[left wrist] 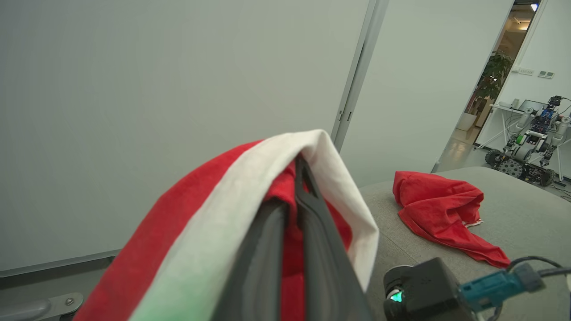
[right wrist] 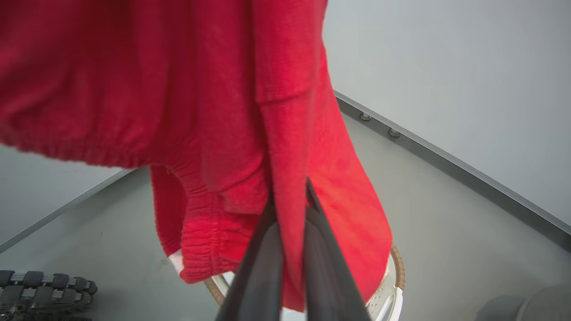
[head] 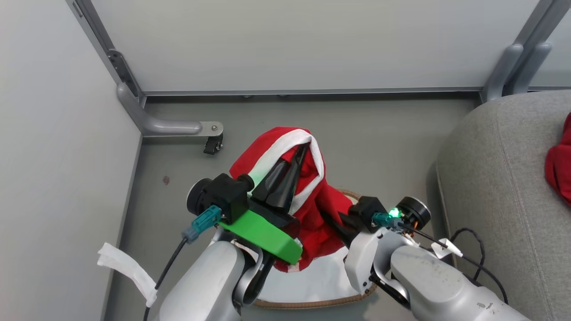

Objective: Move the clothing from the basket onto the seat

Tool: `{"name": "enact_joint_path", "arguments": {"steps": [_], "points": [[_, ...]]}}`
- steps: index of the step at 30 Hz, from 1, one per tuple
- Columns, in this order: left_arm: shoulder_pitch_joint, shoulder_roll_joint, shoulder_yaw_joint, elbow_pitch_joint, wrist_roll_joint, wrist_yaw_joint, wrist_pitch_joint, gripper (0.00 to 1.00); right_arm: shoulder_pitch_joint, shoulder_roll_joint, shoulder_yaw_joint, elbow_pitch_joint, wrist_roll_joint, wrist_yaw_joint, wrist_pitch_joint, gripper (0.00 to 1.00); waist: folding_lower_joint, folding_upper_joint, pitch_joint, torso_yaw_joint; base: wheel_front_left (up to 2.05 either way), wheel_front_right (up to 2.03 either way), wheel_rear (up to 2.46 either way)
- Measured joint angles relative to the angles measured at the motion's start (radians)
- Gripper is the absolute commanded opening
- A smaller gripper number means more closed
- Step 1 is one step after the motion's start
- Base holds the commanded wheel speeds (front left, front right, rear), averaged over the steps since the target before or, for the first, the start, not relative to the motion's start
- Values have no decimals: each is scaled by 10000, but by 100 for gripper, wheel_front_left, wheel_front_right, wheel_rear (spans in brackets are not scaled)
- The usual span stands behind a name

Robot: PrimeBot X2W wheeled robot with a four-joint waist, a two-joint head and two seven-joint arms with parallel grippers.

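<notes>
Red garment: it hung above the basket, held up between both claws, with its white trim draped over the upper one.
Second garment: it lay crumpled on the seat, well apart from the basket.
Left claw: its fingers were pressed together on a fold just under the white trim, tips pointing up and away.
Right claw: lower down, its fingers were clamped on a narrow red fold.
Risk, slip: both grips looked to be on thin folds near an edge, so a swing toward the seat could pull the fabric out and drop it on the floor.
Risk, snag: the loose cuffed end hung near the woven rim, and a sideways move without more height could catch it on the rim or the white liner and drag the basket.
Risk, short drop: the seat stood off to the robot's right, so letting go early would likely leave the cloth hanging off its rounded edge.
Hidden: the arms and the garment covered most of the basket, so whether more clothing lay inside could not be told.
Unclear: whether the hem touched the rim could not be told, and no lettering could be made out.
</notes>
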State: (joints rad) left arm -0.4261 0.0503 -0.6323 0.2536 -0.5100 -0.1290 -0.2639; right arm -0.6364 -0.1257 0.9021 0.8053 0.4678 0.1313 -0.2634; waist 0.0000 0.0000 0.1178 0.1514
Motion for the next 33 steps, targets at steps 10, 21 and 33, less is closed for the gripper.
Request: {"name": "enact_joint_path", "arguments": {"steps": [10,21,33], "points": [[66,-2,305,201,113,0,0,0,569,-6,-539,-560,29,0,0,0,0,0,74,-307,0,0,0],[301,-6,974,878,533,0,-2,100,1548,63,-2713,-2217,-700,2,0,0,0,0,138,-930,0,0,0],[759,-12,1866,1647,1080,0,-4,100,2658,295,-4859,-4132,-1273,0,4,0,0,0,203,-2709,0,0,0]]}}
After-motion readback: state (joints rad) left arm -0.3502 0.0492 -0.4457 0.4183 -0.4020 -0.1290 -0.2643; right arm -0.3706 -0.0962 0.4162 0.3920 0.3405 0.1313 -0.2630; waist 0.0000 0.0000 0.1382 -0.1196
